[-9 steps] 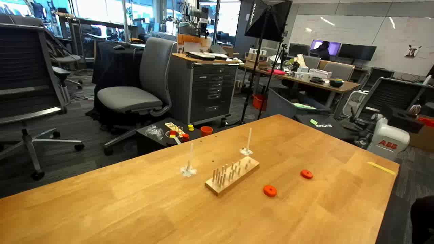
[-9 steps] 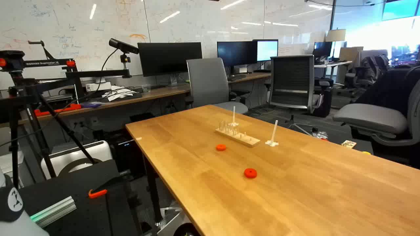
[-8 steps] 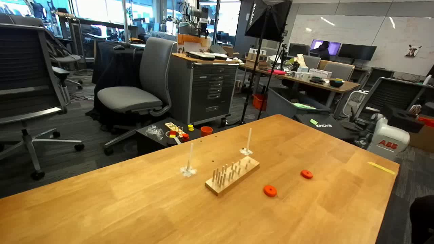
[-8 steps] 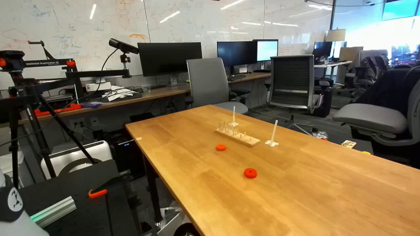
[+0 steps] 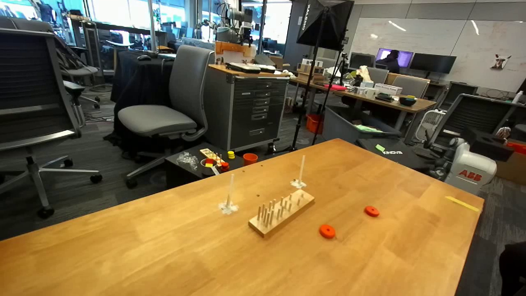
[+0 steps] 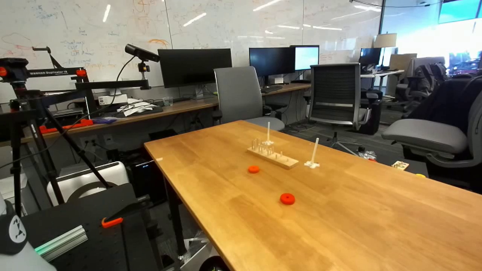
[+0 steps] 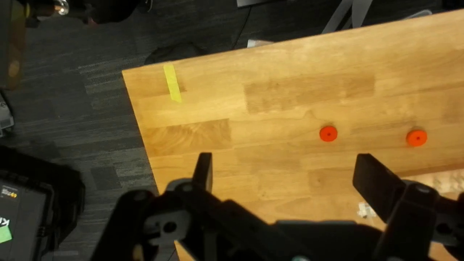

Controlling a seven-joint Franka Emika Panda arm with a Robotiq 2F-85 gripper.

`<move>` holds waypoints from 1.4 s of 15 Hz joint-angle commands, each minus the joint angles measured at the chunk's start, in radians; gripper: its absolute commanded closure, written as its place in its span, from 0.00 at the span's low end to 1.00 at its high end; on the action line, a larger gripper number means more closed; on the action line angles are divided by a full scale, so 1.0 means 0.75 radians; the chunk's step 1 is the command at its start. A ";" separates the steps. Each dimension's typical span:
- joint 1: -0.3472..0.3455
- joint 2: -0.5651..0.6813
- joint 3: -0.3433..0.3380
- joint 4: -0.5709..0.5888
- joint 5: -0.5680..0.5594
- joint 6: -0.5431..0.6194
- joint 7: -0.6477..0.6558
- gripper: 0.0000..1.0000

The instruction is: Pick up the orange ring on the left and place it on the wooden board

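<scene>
Ring (image 5: 327, 231): flat on the table (image 5: 164, 255), near the board (image 5: 285, 216) but apart from it, left of its twin (image 5: 372, 211) in both exterior views
Twin: redder, also on the table, nearer the yellow tape (image 7: 172, 83) in the wrist view
Board: flat, thin pins (image 5: 230, 192) standing off one long side, ring and twin off the other
Gripper (image 7: 284, 169): over the table in the wrist view, spread wide, wood showing between its jaws

In an exterior view, we see the board (image 5: 287, 214) on the table (image 5: 230, 259), left of the near ring (image 5: 327, 231) and far ring (image 5: 372, 211).
</scene>
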 commanded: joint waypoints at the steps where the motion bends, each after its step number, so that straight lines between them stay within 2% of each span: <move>1: 0.007 0.052 0.038 0.034 -0.060 0.172 0.127 0.00; 5: 0.014 0.307 0.142 0.068 -0.118 0.377 0.374 0.00; 10: 0.092 0.691 0.229 0.167 -0.180 0.382 0.680 0.00; 11: 0.124 0.775 0.229 0.191 -0.167 0.362 0.698 0.00; 14: 0.200 0.958 0.209 0.267 -0.017 0.302 0.535 0.00; 15: 0.207 0.848 0.178 0.147 -0.081 0.391 0.612 0.00; 17: 0.233 0.915 0.167 0.161 -0.071 0.403 0.612 0.00; 21: 0.231 0.893 0.152 0.143 -0.075 0.442 0.645 0.00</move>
